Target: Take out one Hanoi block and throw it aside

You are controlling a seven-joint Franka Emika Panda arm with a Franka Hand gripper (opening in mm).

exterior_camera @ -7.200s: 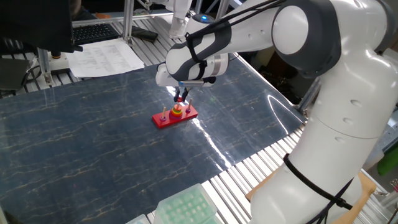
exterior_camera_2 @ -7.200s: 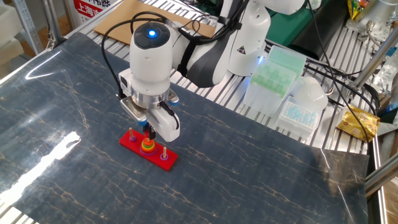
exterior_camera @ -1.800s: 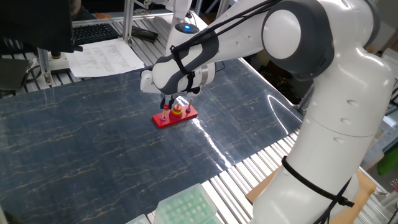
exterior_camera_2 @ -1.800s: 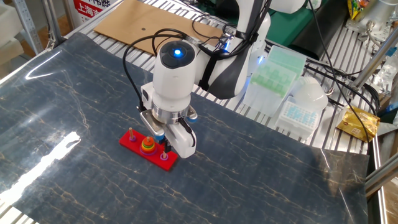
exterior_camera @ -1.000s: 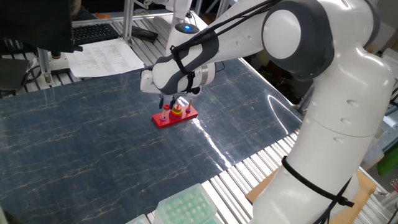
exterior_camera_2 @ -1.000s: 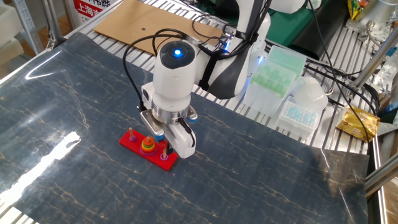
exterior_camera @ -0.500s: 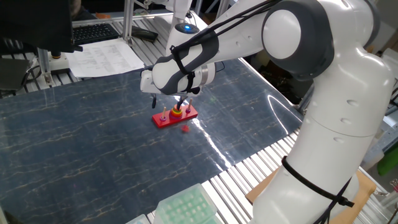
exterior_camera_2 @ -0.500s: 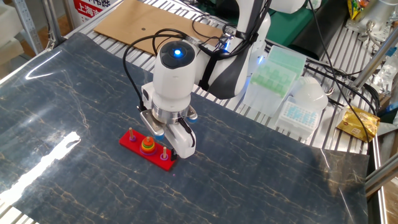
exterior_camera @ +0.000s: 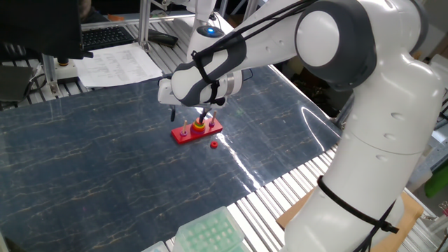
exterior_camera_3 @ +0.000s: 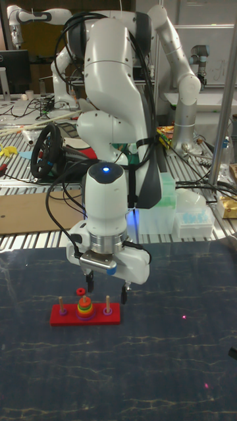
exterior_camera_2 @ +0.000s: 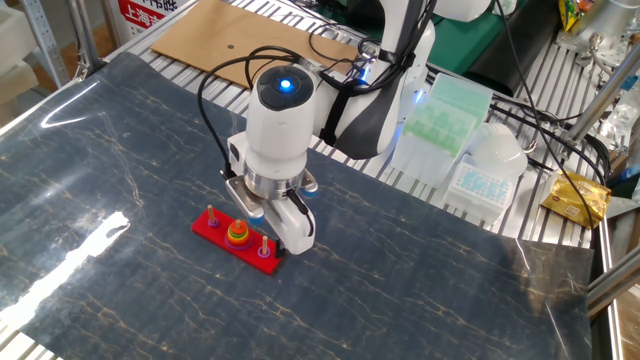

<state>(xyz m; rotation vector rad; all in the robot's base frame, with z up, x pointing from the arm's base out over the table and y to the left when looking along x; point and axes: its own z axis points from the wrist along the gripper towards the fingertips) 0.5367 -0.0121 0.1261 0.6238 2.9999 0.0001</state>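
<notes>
The gripper (exterior_camera_3: 105, 291) was wide open and empty above the red base (exterior_camera: 197, 131), so the Hanoi block (exterior_camera: 212, 145) lay just beside that base.

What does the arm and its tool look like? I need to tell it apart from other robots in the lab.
The arm is glossy white with dark grey bands at the joints. Black cables run loosely along its outside. The wrist is a rounded white cylinder with a glowing blue light on top. The tool has a white body and two short dark fingers.
</notes>
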